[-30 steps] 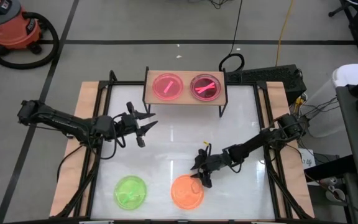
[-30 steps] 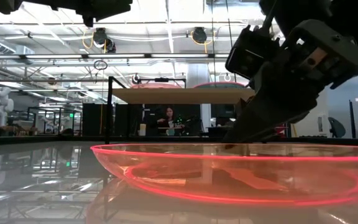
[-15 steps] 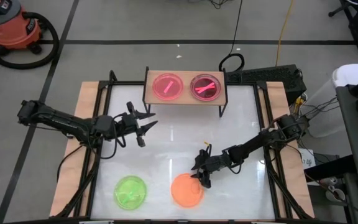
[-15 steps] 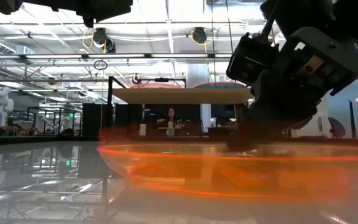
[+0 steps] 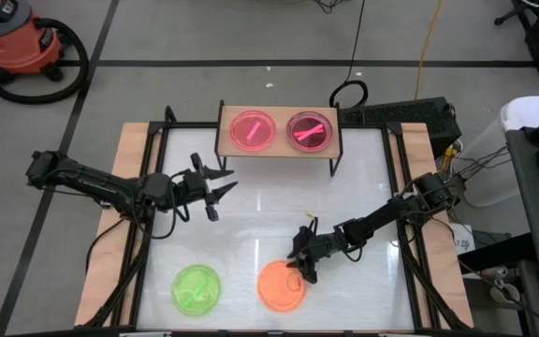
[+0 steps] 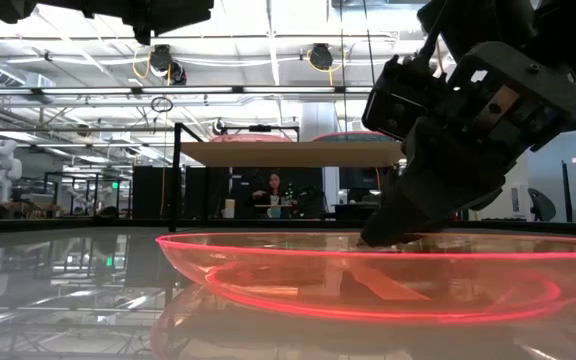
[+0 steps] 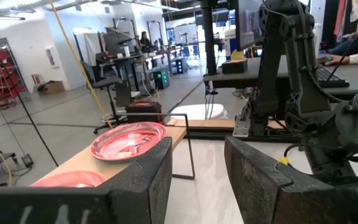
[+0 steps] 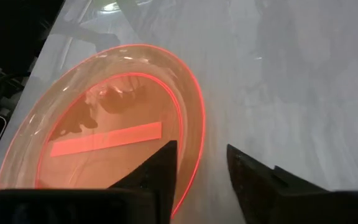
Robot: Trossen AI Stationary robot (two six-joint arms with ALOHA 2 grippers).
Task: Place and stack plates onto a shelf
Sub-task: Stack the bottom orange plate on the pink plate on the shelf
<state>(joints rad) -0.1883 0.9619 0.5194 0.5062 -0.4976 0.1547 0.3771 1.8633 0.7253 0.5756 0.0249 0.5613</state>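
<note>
The orange plate (image 5: 281,285) lies flat on the white table near its near edge, filling the low view (image 6: 368,285). My right gripper (image 5: 303,270) is open and low at the plate's far right rim, one finger on each side of it (image 8: 201,171). The green plate (image 5: 196,288) lies to the orange plate's left. Two pink plates (image 5: 252,130) (image 5: 311,130) rest side by side on the shelf (image 5: 281,114) at the far edge. My left gripper (image 5: 223,193) is open, held above the table left of centre and pointing toward the shelf (image 7: 197,180). My right gripper comes at the orange plate's far right rim (image 8: 197,155) slanting down from the table's right. One finger (image 8: 157,171) stands inside the plate and the other (image 8: 253,177) outside on the table side. Whether either finger touches the rim, I cannot tell. The plate lies flat on the table.
Long wooden boards (image 5: 110,234) (image 5: 438,234) run along the table's left and right edges, with black frame rails inside them. The shelf stands on thin black legs (image 5: 335,164). Bare white table lies between the shelf and the two near plates.
The orange plate has shaken and slid a little toward the far edge, toward my right gripper, and lies still again. My right gripper has sunk slightly at the plate's rim. The left arm has kept still.
</note>
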